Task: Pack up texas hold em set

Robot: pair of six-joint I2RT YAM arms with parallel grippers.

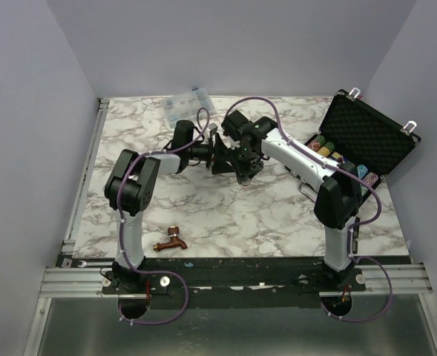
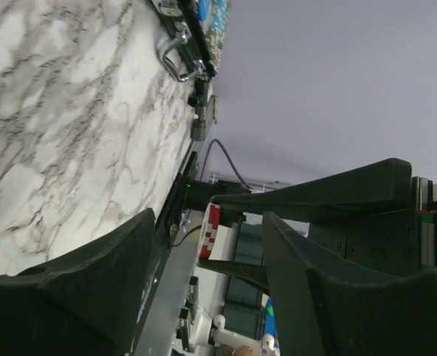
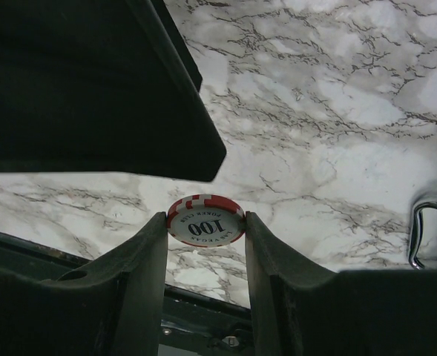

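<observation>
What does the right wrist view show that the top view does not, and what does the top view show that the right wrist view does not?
Only the right wrist view: a red and white chip marked 100, gripped by the right gripper. Only the top view: the case lid standing open, the chip rows, the faucet, the clear box and both arms whole. Both: the marble table and the left gripper close to the right one.

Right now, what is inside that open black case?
Rows of coloured chips sit along the base of the case. The right arm reaches across and covers much of that base, so whatever else lies inside is hidden.
</observation>
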